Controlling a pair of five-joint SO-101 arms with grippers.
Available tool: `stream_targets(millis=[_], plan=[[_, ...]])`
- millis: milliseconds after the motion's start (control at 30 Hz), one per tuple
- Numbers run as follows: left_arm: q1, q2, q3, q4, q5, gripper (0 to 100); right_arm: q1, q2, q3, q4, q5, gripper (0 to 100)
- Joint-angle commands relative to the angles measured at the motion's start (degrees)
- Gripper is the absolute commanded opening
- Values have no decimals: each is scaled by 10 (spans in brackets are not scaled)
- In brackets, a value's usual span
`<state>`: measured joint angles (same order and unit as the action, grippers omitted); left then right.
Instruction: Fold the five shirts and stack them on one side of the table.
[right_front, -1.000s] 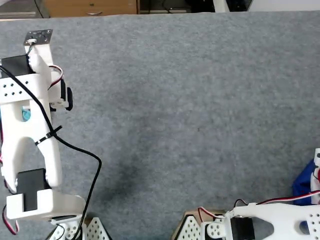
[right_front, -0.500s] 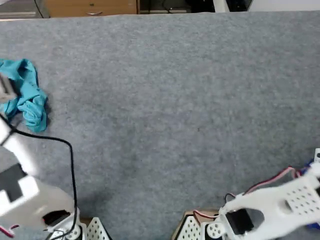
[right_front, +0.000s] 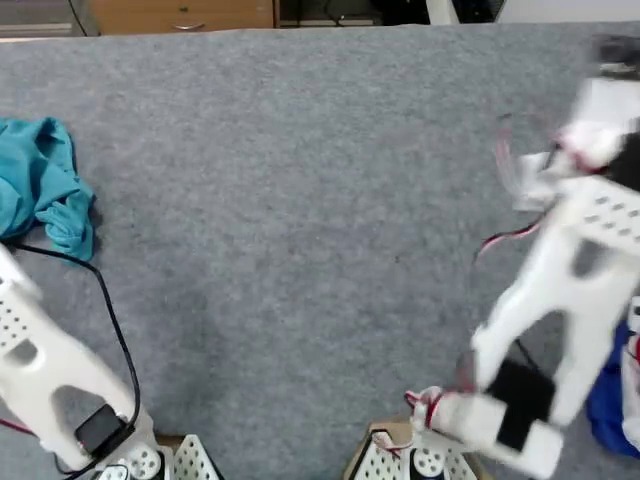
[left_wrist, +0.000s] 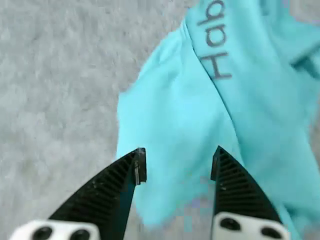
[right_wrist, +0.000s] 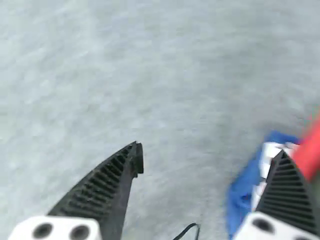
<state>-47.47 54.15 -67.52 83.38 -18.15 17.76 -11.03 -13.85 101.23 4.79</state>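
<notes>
Left gripper (left_wrist: 178, 160) agape over teal shirt (left_wrist: 192, 107)

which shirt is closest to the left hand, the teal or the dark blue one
The teal shirt: the open left hand hangs directly over its crumpled fabric. The dark blue shirt lies far off on the other side, near the right hand.

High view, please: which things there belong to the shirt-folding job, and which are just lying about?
Job in hand:
crumpled teal shirt
bunched blue garment
grey felt table

Lying about:
wooden drawer cabinet, behind the table
</notes>
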Motion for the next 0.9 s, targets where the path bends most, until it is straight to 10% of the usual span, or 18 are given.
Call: stream_targets(millis=[0, 500, 867], plan=[[-5, 69, -78, -27, -3, 221, -73, -102, 109, -20, -28, 383], [18, 172, -287, 86, 1, 19, -88, -179, 236, -76, -34, 383], [130, -87, -278, 176, 96, 19, -87, -183, 320, -72, -31, 383]])
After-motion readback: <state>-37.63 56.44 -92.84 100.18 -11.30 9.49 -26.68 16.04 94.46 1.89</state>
